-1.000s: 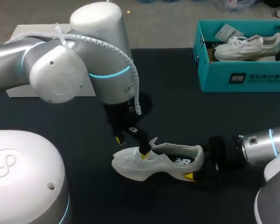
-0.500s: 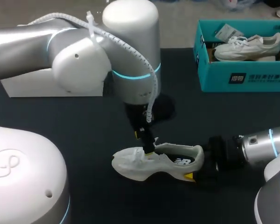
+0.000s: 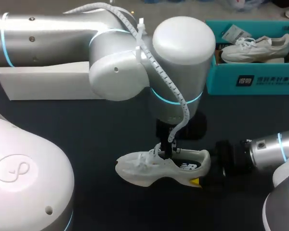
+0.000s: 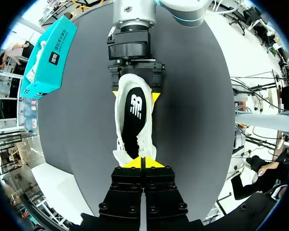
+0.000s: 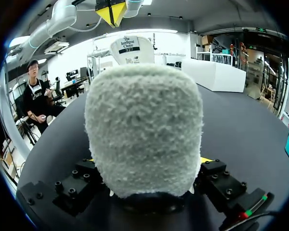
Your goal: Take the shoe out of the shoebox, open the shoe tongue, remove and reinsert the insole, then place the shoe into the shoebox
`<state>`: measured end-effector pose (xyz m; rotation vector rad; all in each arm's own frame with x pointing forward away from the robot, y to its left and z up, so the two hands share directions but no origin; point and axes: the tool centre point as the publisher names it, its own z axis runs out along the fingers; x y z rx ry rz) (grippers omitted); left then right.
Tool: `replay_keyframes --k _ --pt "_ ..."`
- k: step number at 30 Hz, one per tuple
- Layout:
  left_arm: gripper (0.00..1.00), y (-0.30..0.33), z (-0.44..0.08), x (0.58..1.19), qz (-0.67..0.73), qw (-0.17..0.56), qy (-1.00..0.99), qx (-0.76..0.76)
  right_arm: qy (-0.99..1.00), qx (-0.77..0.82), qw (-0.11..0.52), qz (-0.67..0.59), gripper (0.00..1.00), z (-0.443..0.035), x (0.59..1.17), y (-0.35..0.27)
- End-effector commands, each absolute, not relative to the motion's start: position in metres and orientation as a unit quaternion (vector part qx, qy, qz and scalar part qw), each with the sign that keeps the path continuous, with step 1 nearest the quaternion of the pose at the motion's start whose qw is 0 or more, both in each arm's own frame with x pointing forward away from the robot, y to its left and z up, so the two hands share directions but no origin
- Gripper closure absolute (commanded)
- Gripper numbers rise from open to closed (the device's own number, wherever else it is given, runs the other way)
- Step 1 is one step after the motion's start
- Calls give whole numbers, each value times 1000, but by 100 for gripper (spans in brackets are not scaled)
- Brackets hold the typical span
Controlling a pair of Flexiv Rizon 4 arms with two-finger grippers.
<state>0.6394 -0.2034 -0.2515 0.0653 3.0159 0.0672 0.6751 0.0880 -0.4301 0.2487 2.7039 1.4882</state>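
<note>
The right jaws clamp the heel of the shoe (image 3: 159,171) at 3 o'clock. The left jaws, closed above the shoe (image 5: 132,48), should, I think, go toward the insole, at 3 o'clock.

Silver arms (image 3: 48,29), cyan light rings (image 3: 176,99)

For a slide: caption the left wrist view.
Left pincer shut above the white sneaker; right pincer clamps its heel.

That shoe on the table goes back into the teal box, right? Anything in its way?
Nothing lies on the table between the shoe and the box. But the box already holds another white shoe that fills much of it. The right gripper clamps the heel, the left gripper is closed above the shoe.
</note>
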Motion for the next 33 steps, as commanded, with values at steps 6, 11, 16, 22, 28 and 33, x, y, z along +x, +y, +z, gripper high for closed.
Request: replay_keyframes --k 6,11,16,22,28,33 --pt "100 -216 -256 651 -19 84 996 -34 874 81 24 479 100 -430 674 89" --pt "100 -228 -269 657 -55 97 994 -13 874 81 24 479 100 -430 674 89" --pt "100 -239 -293 660 -72 94 993 12 874 81 24 479 100 -430 674 89" --pt "100 -249 -318 665 -86 83 993 26 874 81 24 479 100 -430 674 89" --pt "100 -265 -342 674 -84 86 992 38 874 81 24 479 100 -430 674 89" --pt "100 -272 -356 670 -86 74 992 50 874 81 24 479 100 -430 674 89"
